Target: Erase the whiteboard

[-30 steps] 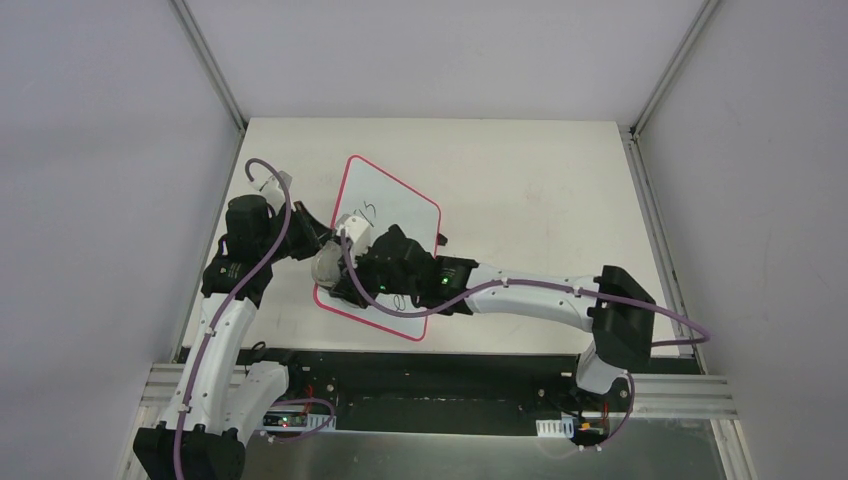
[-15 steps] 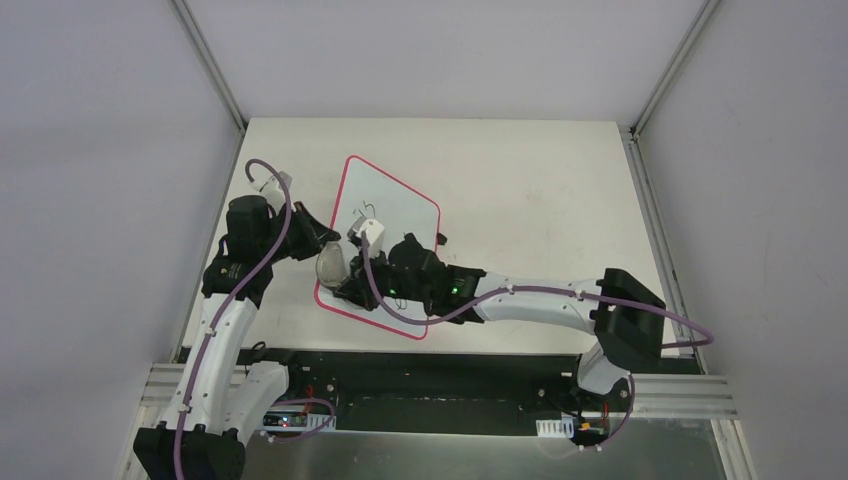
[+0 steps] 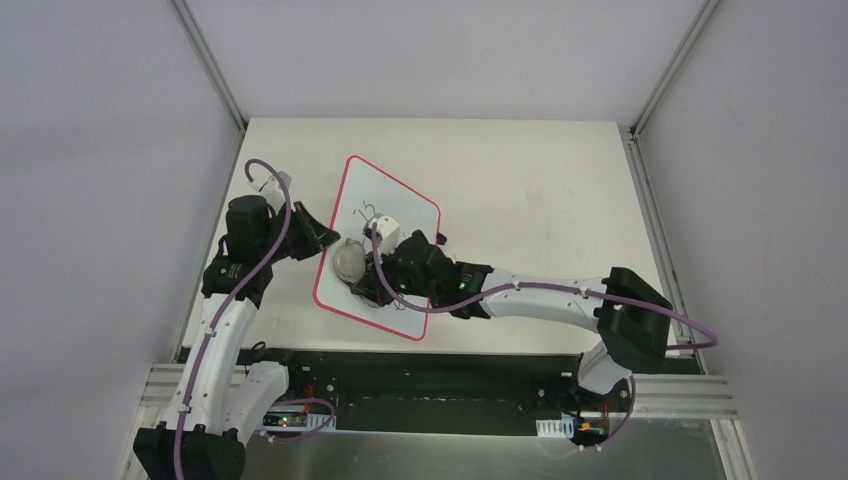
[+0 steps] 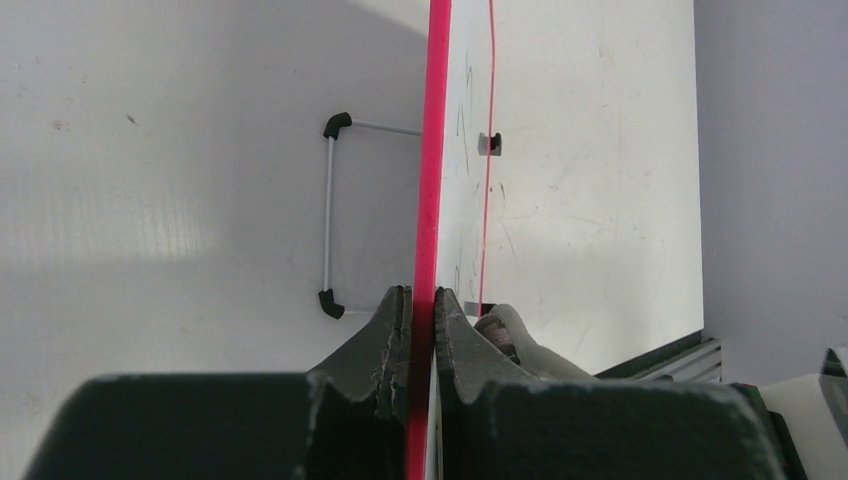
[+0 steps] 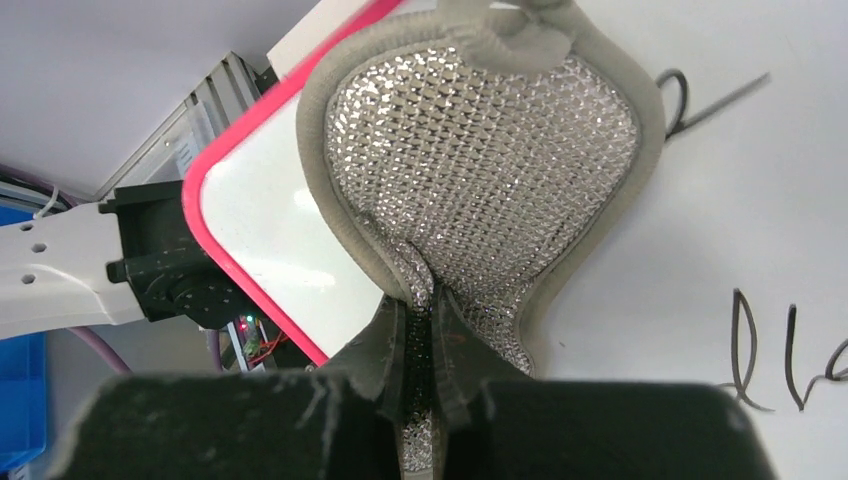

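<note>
Left end effector (image 4: 421, 296), right one (image 5: 420, 306), seemingly clamped

My left arm (image 3: 215, 340) and right arm (image 3: 540, 298) are white shells broken by black joint housings. A purple cable (image 3: 285, 215) is clipped along each, arching at eleven o'clock above my left wrist. My left gripper (image 4: 420, 300) and right gripper (image 5: 418, 305) have dark grey fingers (image 4: 385, 340) with ridged inner faces. Green lights (image 3: 461, 284) glow on my right forearm; its shoulder, at four o'clock overhead, is a black block.
</note>
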Available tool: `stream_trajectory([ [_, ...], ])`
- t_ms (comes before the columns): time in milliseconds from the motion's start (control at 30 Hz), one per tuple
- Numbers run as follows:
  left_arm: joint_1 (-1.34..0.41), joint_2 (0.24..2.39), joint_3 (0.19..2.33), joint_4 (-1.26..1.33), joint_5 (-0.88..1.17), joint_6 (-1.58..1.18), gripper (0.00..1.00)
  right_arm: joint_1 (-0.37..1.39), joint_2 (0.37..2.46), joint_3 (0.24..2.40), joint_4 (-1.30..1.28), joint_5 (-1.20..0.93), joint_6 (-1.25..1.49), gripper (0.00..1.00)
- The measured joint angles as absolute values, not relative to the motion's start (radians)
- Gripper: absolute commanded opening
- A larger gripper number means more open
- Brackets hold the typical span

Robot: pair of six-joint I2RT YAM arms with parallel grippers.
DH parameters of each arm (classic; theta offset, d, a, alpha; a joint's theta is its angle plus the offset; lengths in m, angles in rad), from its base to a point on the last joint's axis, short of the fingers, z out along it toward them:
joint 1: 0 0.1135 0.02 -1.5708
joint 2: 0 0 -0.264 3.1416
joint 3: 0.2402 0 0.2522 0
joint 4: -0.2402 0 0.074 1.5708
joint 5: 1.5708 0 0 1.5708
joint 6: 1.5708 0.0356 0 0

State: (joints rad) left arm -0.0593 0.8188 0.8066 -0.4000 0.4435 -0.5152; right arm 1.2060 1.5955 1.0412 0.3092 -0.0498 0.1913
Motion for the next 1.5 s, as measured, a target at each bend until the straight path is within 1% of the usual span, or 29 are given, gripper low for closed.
stream_trajectory([
  [100, -0.059, 0.819, 0.807, -0.4, 0.441, -0.513, 0.0, 1.219, 1.637, 1.149, 0.222, -0.05, 0.166, 0.0],
  [200, -0.059, 0.819, 0.807, -0.4, 0.44, -0.515, 0.0, 1.235, 1.679, 1.258, 0.194, -0.057, 0.146, 0.0],
  [367, -0.059, 0.819, 0.807, -0.401, 0.439, -0.517, 0.0, 1.243, 1.692, 1.285, 0.192, -0.041, 0.147, 0.0],
  [533, -0.059, 0.819, 0.804, -0.401, 0.437, -0.517, 0.0, 1.22, 1.674, 1.195, 0.308, -0.041, 0.224, 0.0],
  [633, -0.059, 0.818, 0.804, -0.401, 0.437, -0.518, 0.0, 1.2, 1.635, 1.087, 0.389, -0.018, 0.274, 0.0],
  [800, -0.059, 0.818, 0.804, -0.401, 0.437, -0.52, 0.0, 1.144, 1.597, 0.963, 0.431, 0.021, 0.347, 0.0],
  [900, -0.059, 0.818, 0.804, -0.4, 0.438, -0.522, 0.0, 1.134, 1.593, 0.955, 0.429, 0.019, 0.36, 0.0],
  [1000, -0.059, 0.818, 0.804, -0.4, 0.437, -0.524, 0.0, 1.141, 1.607, 0.994, 0.384, 0.018, 0.354, 0.0],
  [1200, -0.057, 0.815, 0.803, -0.401, 0.413, -0.513, 0.0, 1.18, 1.677, 1.198, 0.199, 0.054, 0.29, 0.0],
  [1333, -0.058, 0.812, 0.803, -0.4, 0.421, -0.519, 0.0, 1.217, 1.688, 1.271, 0.208, 0.046, 0.271, 0.0],
  [1500, -0.058, 0.812, 0.803, -0.4, 0.422, -0.521, 0.0, 1.196, 1.692, 1.248, 0.26, 0.009, 0.29, 0.0],
])
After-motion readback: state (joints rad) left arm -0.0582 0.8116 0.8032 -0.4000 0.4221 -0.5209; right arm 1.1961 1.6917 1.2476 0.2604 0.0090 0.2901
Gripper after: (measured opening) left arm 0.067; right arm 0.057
